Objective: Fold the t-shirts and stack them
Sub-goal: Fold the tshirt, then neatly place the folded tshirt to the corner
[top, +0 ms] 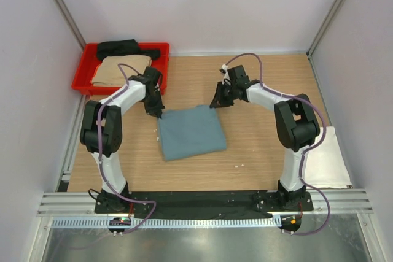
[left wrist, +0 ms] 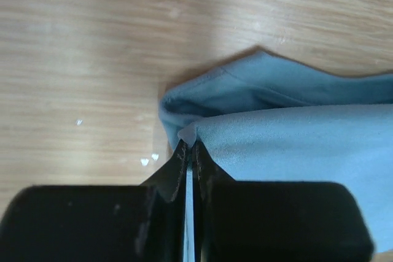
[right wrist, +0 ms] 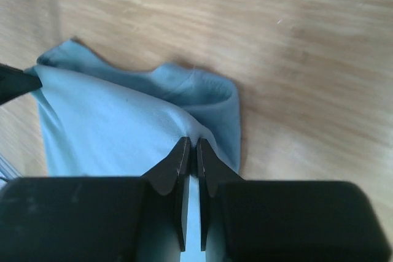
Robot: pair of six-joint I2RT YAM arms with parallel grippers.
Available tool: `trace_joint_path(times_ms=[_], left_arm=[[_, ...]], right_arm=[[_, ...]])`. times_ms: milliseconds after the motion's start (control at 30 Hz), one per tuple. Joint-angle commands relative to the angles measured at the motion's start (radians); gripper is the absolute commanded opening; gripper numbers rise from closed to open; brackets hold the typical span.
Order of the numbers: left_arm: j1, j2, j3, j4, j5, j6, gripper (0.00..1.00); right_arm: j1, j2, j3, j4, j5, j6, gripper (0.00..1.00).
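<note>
Teal-blue t-shirt folded at middle of counter, far-left corner pinched in closed left end effector, far-right corner in closed right end effector. Tan t-shirt and black t-shirt in red tray, far left.

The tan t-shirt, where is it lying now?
Top view, far left corner: the tan t-shirt lies in the red tray, beside the black t-shirt.

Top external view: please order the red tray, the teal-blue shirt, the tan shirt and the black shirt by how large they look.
1. red tray
2. teal-blue shirt
3. tan shirt, partly covered
4. black shirt
</note>
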Motion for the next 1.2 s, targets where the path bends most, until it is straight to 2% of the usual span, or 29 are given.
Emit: trace_joint_path(times_ms=[0, 67, 167, 300, 367, 433, 467, 533, 567, 600, 667, 733, 767, 800, 900, 933, 1000, 1100, 1167], left_arm=[[0.001, -0.139, 0.029, -0.098, -0.058, -0.033, 0.00], [0.001, -0.185, 0.028, -0.131, -0.073, -0.042, 0.00], [0.002, -0.182, 0.060, -0.152, -0.104, -0.039, 0.00], [0.025, -0.080, 0.159, -0.187, -0.148, -0.039, 0.00], [0.034, 0.009, 0.219, -0.209, -0.184, -0.031, 0.00], [0.041, 0.066, 0.244, -0.200, -0.300, -0.009, 0.01], [0.054, 0.110, 0.261, -0.189, -0.323, -0.008, 0.06], [0.068, 0.152, 0.299, -0.215, -0.323, -0.016, 0.14], [0.068, 0.158, 0.317, -0.227, -0.352, -0.019, 0.14], [0.070, 0.136, 0.305, -0.217, -0.354, -0.016, 0.18], [0.074, 0.087, 0.270, -0.194, -0.352, -0.024, 0.22], [0.074, 0.005, 0.221, -0.186, -0.346, -0.037, 0.33], [0.076, -0.022, 0.207, -0.189, -0.340, -0.047, 0.38], [0.076, -0.050, 0.184, -0.174, -0.330, -0.057, 0.46], [0.090, -0.148, 0.118, -0.157, -0.316, -0.071, 0.57], [0.096, -0.165, 0.103, -0.155, -0.304, -0.071, 0.57], [0.108, -0.173, 0.095, -0.171, -0.274, -0.068, 0.56], [0.126, -0.191, 0.037, -0.139, -0.196, -0.077, 0.50], [0.151, -0.194, -0.018, -0.082, -0.109, -0.093, 0.50]], right_arm=[[0.042, -0.207, 0.017, -0.072, 0.032, -0.033, 0.10], [0.050, -0.251, -0.003, -0.074, 0.037, -0.026, 0.05], [0.056, -0.264, 0.003, -0.019, 0.049, -0.010, 0.02], [0.056, -0.123, 0.121, 0.029, 0.045, -0.006, 0.02], [0.053, 0.006, 0.242, 0.012, 0.030, -0.009, 0.03], [0.044, 0.104, 0.313, 0.030, 0.049, -0.027, 0.05], [0.036, 0.136, 0.337, 0.038, 0.034, -0.015, 0.19], [0.021, 0.199, 0.440, -0.018, 0.025, -0.018, 0.26], [0.018, 0.196, 0.455, -0.040, 0.028, -0.036, 0.39], [0.016, 0.187, 0.449, -0.039, 0.054, -0.045, 0.49], [-0.007, 0.149, 0.446, -0.058, 0.056, -0.078, 0.57], [-0.039, 0.123, 0.445, -0.086, 0.065, -0.082, 0.64], [-0.043, 0.089, 0.439, -0.101, 0.071, -0.085, 0.83], [-0.042, 0.066, 0.426, -0.108, 0.086, -0.102, 1.00], [-0.043, 0.011, 0.336, -0.094, 0.062, -0.104, 1.00], [-0.042, -0.001, 0.307, -0.074, 0.024, -0.096, 1.00], [-0.042, -0.027, 0.212, 0.022, -0.019, -0.078, 1.00], [-0.036, 0.001, 0.181, 0.075, -0.122, -0.056, 0.99], [-0.031, 0.020, 0.187, 0.075, -0.159, -0.061, 0.93]])
